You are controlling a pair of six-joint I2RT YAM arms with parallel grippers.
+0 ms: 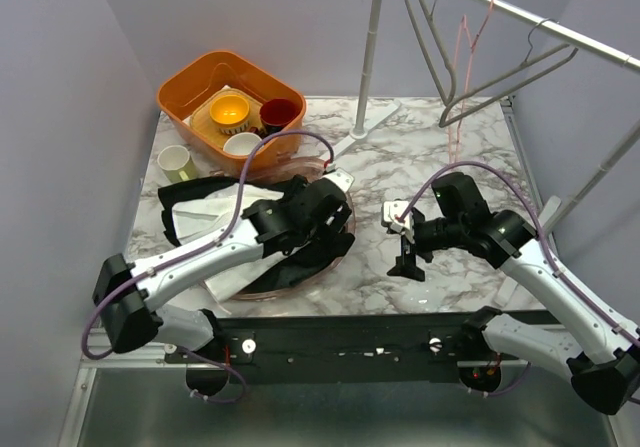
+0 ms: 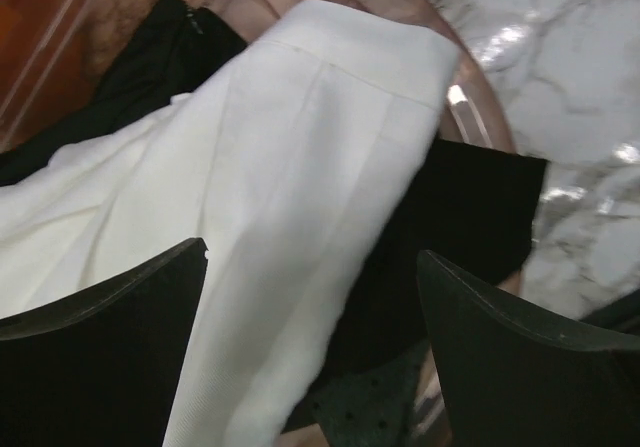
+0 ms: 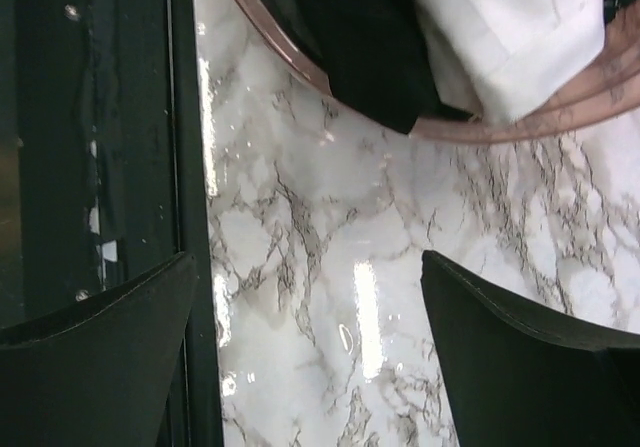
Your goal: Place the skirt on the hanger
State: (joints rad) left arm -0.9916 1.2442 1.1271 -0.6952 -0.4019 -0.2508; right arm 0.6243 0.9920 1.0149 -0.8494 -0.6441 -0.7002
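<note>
A heap of clothes lies in a clear pinkish tray (image 1: 337, 252): a white piece (image 1: 200, 212) with a stitched band along one edge, over black cloth (image 1: 300, 255). Which one is the skirt I cannot tell. My left gripper (image 1: 318, 205) hovers open right above the heap. In the left wrist view its fingers straddle the white piece (image 2: 300, 167), black cloth (image 2: 470, 217) to the right. My right gripper (image 1: 408, 265) stands open over bare marble (image 3: 330, 217) near the front edge, right of the tray (image 3: 480, 132). A grey hanger (image 1: 505, 72) hangs on the rail (image 1: 520, 12) at the back right.
An orange bin (image 1: 185, 92) with bowls and cups sits at the back left, a pale cup (image 1: 175, 159) beside it. The rack's upright pole (image 1: 370, 57) stands mid-back. Another grey hanger (image 1: 428, 37) and a pink one (image 1: 462, 52) hang there. A black rail (image 3: 100, 117) borders the table's front.
</note>
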